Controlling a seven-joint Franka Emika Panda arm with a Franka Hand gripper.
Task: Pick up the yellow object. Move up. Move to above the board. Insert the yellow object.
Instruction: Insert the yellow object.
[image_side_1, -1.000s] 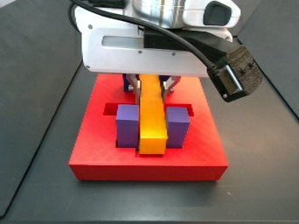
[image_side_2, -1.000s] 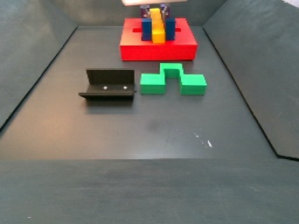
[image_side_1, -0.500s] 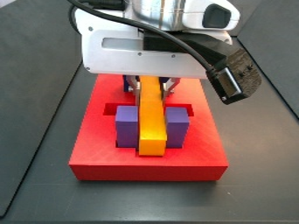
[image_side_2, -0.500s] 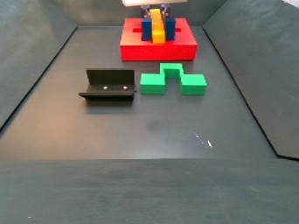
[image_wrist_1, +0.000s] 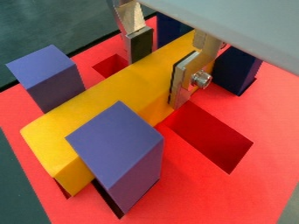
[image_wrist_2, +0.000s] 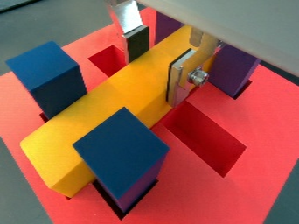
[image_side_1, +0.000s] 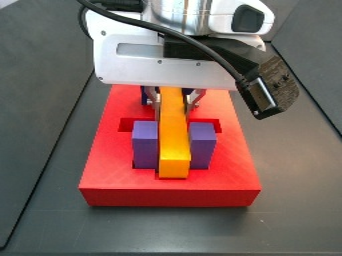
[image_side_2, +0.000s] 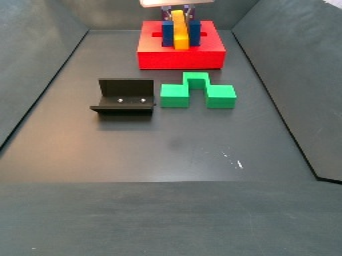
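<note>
The yellow object (image_side_1: 171, 135) is a long bar lying flat on the red board (image_side_1: 107, 172), set between two purple posts (image_side_1: 203, 142). Both wrist views show it running between blue and purple posts (image_wrist_1: 114, 149) (image_wrist_2: 117, 153). My gripper (image_wrist_1: 162, 63) (image_wrist_2: 158, 61) is over the bar's middle, its silver fingers (image_wrist_1: 187, 77) pressed on both of the bar's sides. In a side view the gripper (image_side_2: 178, 14) and board (image_side_2: 160, 58) are at the far end of the tray.
Green blocks (image_side_2: 198, 92) lie on the dark tray floor in front of the board. The dark fixture (image_side_2: 123, 98) stands to their left. Open recessed slots (image_wrist_1: 216, 140) show in the board beside the bar.
</note>
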